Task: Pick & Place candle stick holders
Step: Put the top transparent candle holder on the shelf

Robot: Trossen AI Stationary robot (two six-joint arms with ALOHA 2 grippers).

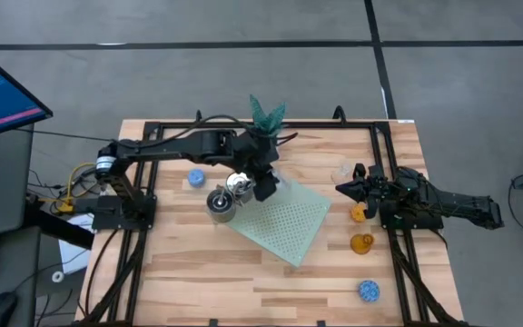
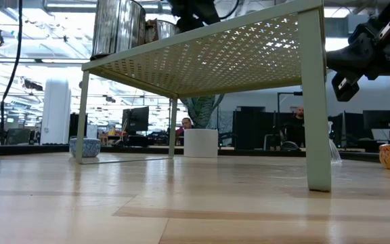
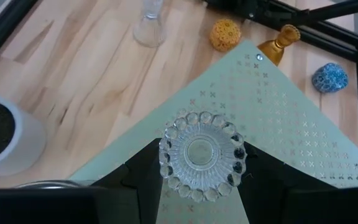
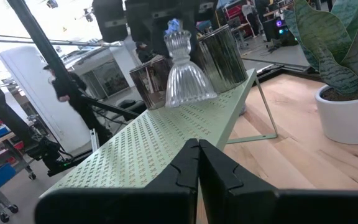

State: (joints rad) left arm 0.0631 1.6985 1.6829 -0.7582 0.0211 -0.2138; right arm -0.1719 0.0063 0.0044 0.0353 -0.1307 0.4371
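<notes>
Your left end effector (image 1: 263,186) pinches the clear glass holder (image 3: 202,155) upright, stem vertical, directly over the green raised shelf, the silver holders (image 1: 222,203) at its nine o'clock.

Overhead looks straight down, low sits at tabletop level; both share the green raised shelf.

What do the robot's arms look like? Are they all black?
Mostly. Both arms are dark, jointed tubes ending in chunky black two-finger grippers: the left gripper and the right gripper. The left arm has a silvery ring near its base, with yellow and black cables trailing beside it.
</notes>
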